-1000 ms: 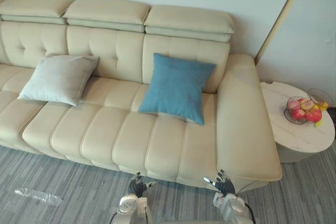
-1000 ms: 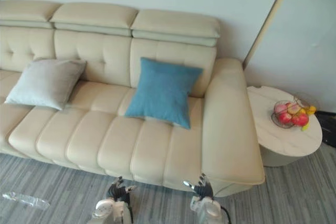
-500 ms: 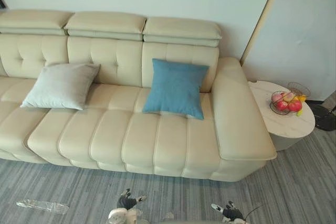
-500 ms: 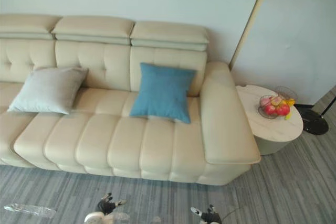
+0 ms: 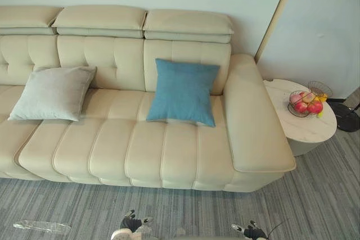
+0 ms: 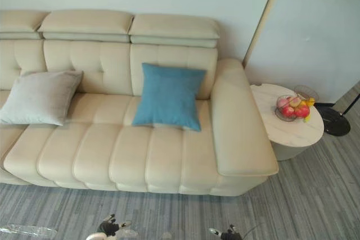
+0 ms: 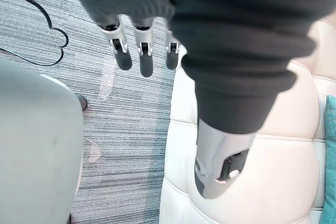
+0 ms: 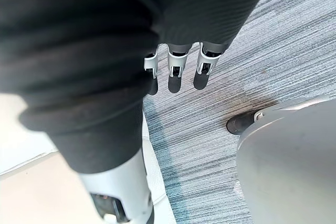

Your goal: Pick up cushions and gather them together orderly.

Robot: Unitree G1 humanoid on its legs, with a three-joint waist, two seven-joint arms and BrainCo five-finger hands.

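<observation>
Left robot hand (image 5: 133,222) and right robot hand (image 5: 251,230) hang open, empty, at bottom edge. Grey cushion (image 5: 52,93) sits middle left on sofa (image 5: 140,150), blue cushion (image 5: 184,91) centre.

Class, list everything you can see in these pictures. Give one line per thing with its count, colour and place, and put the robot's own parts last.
sofa: 1, cream, against the wall
blue cushion: 1, blue, leaning on the sofa back near the armrest
grey cushion: 1, light grey, further left on the sofa
side table: 1, white, round, beside the armrest
fruit bowl: 1, wire, red and yellow fruit, on the side table
carpet: grey striped floor
left hand: 1, silver, fingers straight, above the carpet
right hand: 1, silver, fingers straight, above the carpet
</observation>
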